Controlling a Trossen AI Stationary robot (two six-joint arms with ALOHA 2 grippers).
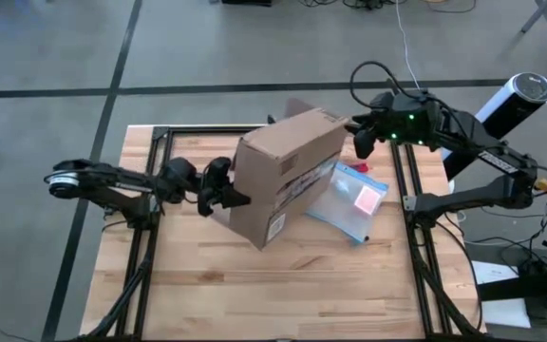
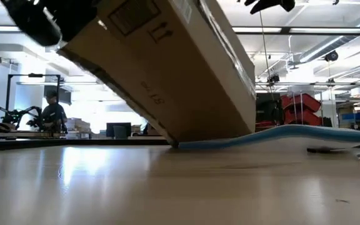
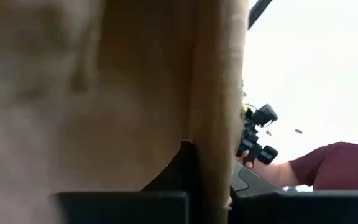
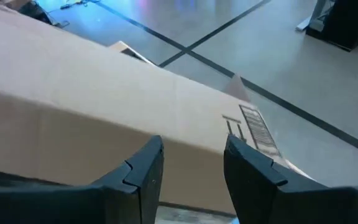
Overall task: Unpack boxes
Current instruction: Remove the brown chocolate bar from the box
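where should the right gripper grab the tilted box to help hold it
By the raised top edge of the box, coming from the right side where the right gripper hovers open. The box stands tilted on one lower edge, the left gripper clamps its left wall, so the upper right edge is probably the freest.

Overhead and table-level views share the tilted box [image 1: 288,171]; wrist cameras crowd it

The box [image 2: 167,69] carries two printed upright arrows and a barcode label [image 1: 297,180]; none of the lettering is legible.
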